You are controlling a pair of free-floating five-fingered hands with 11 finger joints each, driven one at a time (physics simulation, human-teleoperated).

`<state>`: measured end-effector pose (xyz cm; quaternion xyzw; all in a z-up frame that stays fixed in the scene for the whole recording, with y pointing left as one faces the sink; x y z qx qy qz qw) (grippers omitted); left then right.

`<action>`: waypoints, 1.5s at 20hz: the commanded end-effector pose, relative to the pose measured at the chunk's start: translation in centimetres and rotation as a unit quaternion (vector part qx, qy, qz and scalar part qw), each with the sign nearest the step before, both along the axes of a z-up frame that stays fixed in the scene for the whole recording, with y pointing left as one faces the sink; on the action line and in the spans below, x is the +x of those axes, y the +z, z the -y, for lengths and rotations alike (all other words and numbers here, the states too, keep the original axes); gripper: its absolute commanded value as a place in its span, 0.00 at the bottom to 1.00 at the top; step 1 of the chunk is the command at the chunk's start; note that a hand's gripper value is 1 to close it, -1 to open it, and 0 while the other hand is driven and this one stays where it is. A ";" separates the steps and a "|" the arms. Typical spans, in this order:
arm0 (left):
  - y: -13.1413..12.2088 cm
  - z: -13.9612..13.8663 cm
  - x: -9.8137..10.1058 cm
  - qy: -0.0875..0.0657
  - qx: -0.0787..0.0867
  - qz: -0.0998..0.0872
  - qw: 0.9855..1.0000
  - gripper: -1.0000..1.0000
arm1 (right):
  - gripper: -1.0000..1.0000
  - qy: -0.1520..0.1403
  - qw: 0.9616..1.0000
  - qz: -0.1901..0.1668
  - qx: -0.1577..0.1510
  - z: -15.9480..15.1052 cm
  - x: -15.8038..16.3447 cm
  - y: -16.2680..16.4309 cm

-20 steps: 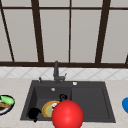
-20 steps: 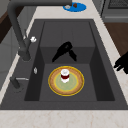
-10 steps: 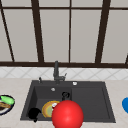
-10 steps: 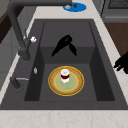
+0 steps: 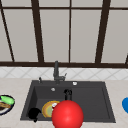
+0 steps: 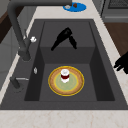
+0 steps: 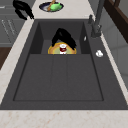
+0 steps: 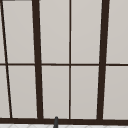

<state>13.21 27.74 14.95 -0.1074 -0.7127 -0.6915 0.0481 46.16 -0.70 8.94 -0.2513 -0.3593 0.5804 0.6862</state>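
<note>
A yellow-rimmed plate (image 6: 75, 86) lies on the floor of the dark sink (image 6: 100, 80), with a small white and dark red cup (image 6: 65, 75) upright on it. My right hand (image 6: 64, 36) hovers in the basin beyond the plate, fingers straight and pointing down, holding nothing. From the right side, this right hand (image 7: 62, 36) hangs just in front of the cup (image 7: 63, 48) and the plate (image 7: 53, 50). My left hand (image 5: 33, 113) floats at the sink's front left rim, relaxed and empty; it is the left hand (image 7: 22, 8) over the counter. A large red ball (image 5: 67, 115) fills the front foreground.
The dark faucet (image 5: 56, 71) stands at the back rim of the sink. A plate with green food (image 5: 5, 103) sits on the left counter. A blue dish (image 5: 125, 104) lies on the right counter. A window (image 8: 70, 62) is above.
The right hand has shifted a little farther from the plate in the left side view. The left hand, plate and cup have stayed put.
</note>
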 end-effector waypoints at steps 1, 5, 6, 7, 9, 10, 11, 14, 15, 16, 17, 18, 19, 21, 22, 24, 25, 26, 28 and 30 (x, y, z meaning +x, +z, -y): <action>0.0 0.0 0.0 0.000 0.000 0.000 1.000 0.50 | 0.00 0.041 0.999 0.015 0.005 1.1 0.0 0.7; 0.0 0.0 0.0 0.000 0.000 0.000 1.000 0.50 | 0.00 0.070 0.996 0.039 0.026 2.2 0.0 1.8; 0.0 0.0 0.0 0.000 0.000 0.000 1.000 0.50 | 0.00 0.076 0.996 0.044 0.031 2.6 0.0 2.1; 0.0 0.0 0.0 0.000 0.000 0.000 1.000 0.50 | 0.00 0.082 0.995 0.049 0.036 2.9 0.0 2.4; 0.0 0.0 0.0 0.000 0.000 0.000 1.000 0.50 | 0.00 0.092 0.993 0.064 0.045 3.9 0.0 3.2; 0.0 0.0 0.0 0.000 0.000 0.000 1.000 0.50 | 0.00 0.093 0.992 0.076 0.047 4.4 -0.1 3.7; 0.0 0.0 0.0 0.000 0.000 0.000 1.000 0.50 | 0.00 0.097 0.990 0.086 0.050 4.8 -0.2 4.0; 0.0 0.0 0.0 0.000 0.000 0.000 1.000 0.50 | 0.00 0.106 0.986 0.118 0.060 5.8 -0.6 4.9; 0.0 0.0 0.0 0.000 0.000 0.000 1.000 0.50 | 0.00 0.108 0.984 0.130 0.063 6.1 -0.7 5.2; 0.0 0.0 0.0 0.000 0.000 0.000 1.000 0.50 | 0.00 0.108 0.982 0.141 0.066 6.3 -0.9 5.5; 0.0 0.0 0.0 0.000 0.000 0.000 1.000 0.50 | 0.00 0.107 0.980 0.154 0.067 6.6 -1.1 5.7; 0.0 0.0 0.0 0.000 0.000 0.000 1.000 0.50 | 0.00 0.108 0.978 0.166 0.067 6.8 -1.3 6.1; 0.0 0.0 0.0 0.000 0.000 0.000 1.000 0.50 | 0.00 0.109 0.976 0.179 0.067 7.0 -1.5 6.4; 0.0 0.0 0.0 0.000 0.000 0.000 1.000 0.50 | 0.00 0.103 0.974 0.190 0.071 7.4 -1.9 6.8; 0.0 0.0 0.0 0.000 0.000 0.000 1.000 0.50 | 0.00 0.083 0.981 0.155 0.084 7.5 -1.3 6.5; 0.0 0.0 0.0 0.000 0.000 0.000 1.000 0.50 | 0.00 0.085 0.980 0.166 0.073 7.1 -1.3 6.6; 0.0 0.0 0.0 0.000 0.000 0.000 1.000 0.50 | 0.00 0.085 0.979 0.173 0.073 7.2 -1.2 6.6; 0.0 0.0 0.0 0.000 0.000 0.000 1.000 0.50 | 0.00 0.085 0.978 0.176 0.072 7.2 -1.3 7.0; 0.0 0.0 0.0 0.000 0.000 0.000 1.000 0.50 | 0.00 0.087 0.976 0.188 0.069 8.0 -1.2 8.5; 0.0 0.0 0.0 0.000 0.000 0.000 1.000 0.50 | 0.00 0.116 0.968 0.214 0.064 8.4 -2.2 9.3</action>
